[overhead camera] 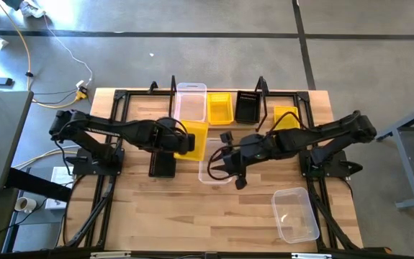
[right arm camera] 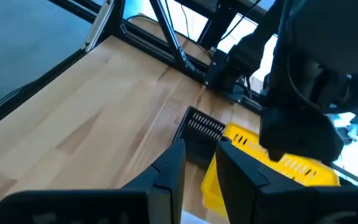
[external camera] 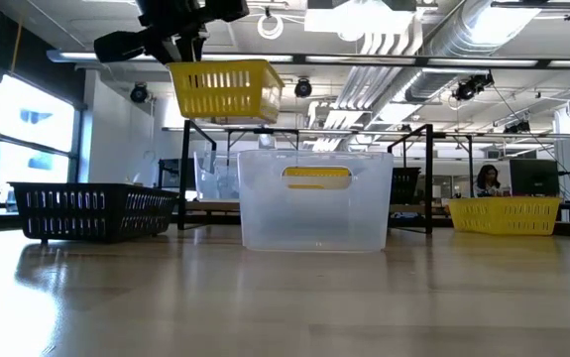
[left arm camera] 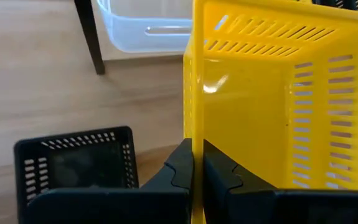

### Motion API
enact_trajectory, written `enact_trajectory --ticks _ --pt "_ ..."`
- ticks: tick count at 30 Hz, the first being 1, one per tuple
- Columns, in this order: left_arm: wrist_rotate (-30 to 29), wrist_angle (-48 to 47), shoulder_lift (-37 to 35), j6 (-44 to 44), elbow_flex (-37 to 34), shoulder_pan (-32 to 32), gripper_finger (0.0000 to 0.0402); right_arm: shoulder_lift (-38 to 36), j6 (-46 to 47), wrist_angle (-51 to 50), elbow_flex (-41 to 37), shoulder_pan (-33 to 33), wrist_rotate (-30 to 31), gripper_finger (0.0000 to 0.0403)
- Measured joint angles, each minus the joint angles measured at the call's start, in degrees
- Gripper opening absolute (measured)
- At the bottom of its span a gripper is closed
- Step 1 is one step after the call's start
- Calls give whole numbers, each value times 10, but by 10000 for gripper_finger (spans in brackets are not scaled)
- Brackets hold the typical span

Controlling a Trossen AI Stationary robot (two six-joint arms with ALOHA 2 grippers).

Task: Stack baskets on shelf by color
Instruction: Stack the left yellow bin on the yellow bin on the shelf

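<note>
From above, a light-wood table [overhead camera: 214, 216] stands on a grey floor. On the shelf [overhead camera: 225, 122] at its far edge sit a clear basket [overhead camera: 191, 101], a yellow basket [overhead camera: 219, 108] and a black basket [overhead camera: 248, 106]. The left gripper [overhead camera: 186, 142] is clamped on the rim of a yellow bin [overhead camera: 196, 140]. The right gripper [overhead camera: 217, 167] hangs over a clear bin [overhead camera: 214, 173]; whether it holds the rim I cannot tell.

At table height, a room with ceiling ducts lies behind; the yellow bin [external camera: 225, 89] hangs in the air above the empty clear bin [external camera: 314, 201].

The left wrist view shows fingers [left arm camera: 182, 168] pinching the slotted yellow wall [left arm camera: 259, 106], beside an empty black bin [left arm camera: 76, 165].
</note>
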Motion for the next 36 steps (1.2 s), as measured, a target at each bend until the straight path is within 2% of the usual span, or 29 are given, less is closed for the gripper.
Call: enact_trajectory --ticks 9,17,29,36 --pt "4 0 11 -22 0 -10 0 60 12 73 0 -11 2 78" --pt "4 4 11 -26 0 -10 0 103 73 98 0 -11 17 78" --pt "2 44 11 -21 0 -9 0 131 145 89 0 -25 76 78" --pt "-3 47 11 -6 0 0 0 132 190 71 0 -31 67 78"
